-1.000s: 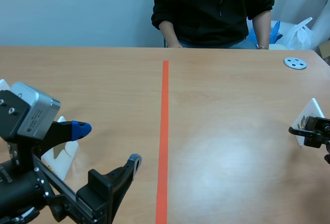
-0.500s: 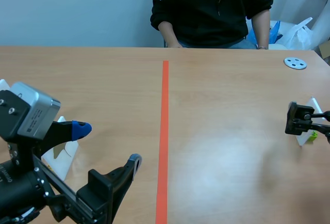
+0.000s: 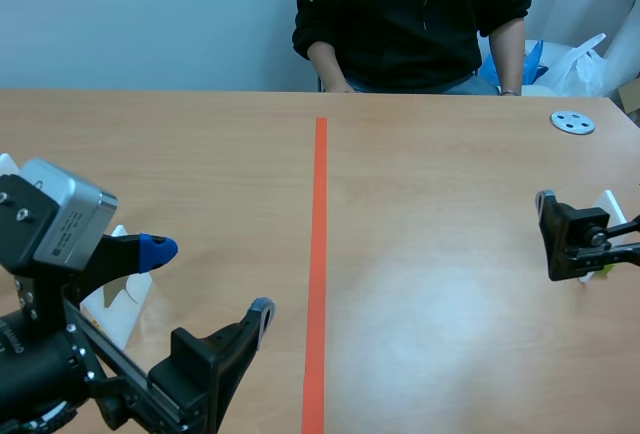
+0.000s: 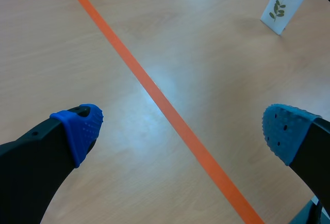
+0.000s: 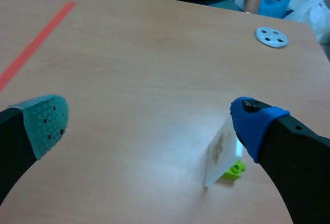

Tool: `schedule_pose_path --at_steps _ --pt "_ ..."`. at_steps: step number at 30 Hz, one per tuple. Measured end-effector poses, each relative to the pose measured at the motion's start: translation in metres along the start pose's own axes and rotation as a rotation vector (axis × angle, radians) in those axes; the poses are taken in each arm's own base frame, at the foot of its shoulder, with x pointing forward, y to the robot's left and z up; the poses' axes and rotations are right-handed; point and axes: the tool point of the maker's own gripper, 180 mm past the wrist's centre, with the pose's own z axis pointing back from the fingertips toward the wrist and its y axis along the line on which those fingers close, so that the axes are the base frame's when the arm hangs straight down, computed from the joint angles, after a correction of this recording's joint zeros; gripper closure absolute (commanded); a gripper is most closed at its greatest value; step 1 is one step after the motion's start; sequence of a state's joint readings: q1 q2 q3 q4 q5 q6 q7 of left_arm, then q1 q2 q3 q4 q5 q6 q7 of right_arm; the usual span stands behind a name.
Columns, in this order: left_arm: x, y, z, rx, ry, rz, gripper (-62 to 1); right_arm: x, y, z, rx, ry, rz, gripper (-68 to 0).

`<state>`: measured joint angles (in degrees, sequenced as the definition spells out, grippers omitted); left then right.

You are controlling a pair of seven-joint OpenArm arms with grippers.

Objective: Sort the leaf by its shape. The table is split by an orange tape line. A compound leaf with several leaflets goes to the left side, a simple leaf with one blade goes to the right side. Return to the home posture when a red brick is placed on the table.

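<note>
A white leaf card stands upright on a small green brick far on the right side of the table. In the left wrist view this card shows a green sprig with several small leaflets. My right gripper is open beside it. In the right wrist view the card stands free just inside the blue-padded finger, apart from the teal pad. My left gripper hangs open and holds nothing, low at the front left. A second white card stands behind it, partly hidden.
The orange tape line splits the table down the middle. A grey disc lies at the far right. A person in a dark top sits across the table, hands at its far edge.
My right gripper opened, let go of the leaf card and drew a little to the left. The card stays standing. The left arm has not moved.
</note>
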<state>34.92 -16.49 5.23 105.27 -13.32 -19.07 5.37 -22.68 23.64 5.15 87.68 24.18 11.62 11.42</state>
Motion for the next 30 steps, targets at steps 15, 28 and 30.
schedule_pose_path --at_steps 15,28,30 --pt "-0.001 0.000 0.000 -0.001 0.002 0.003 -62.3 0.023 0.085 0.059 0.212 0.090 0.040 -67.9" --pt "-0.001 0.000 0.000 0.000 0.002 0.003 -62.3 0.022 0.089 0.059 0.230 0.102 0.030 -67.9" --pt "-0.001 0.000 0.000 0.000 0.002 0.003 -62.3 0.022 0.090 0.059 0.231 0.103 0.028 -67.9"
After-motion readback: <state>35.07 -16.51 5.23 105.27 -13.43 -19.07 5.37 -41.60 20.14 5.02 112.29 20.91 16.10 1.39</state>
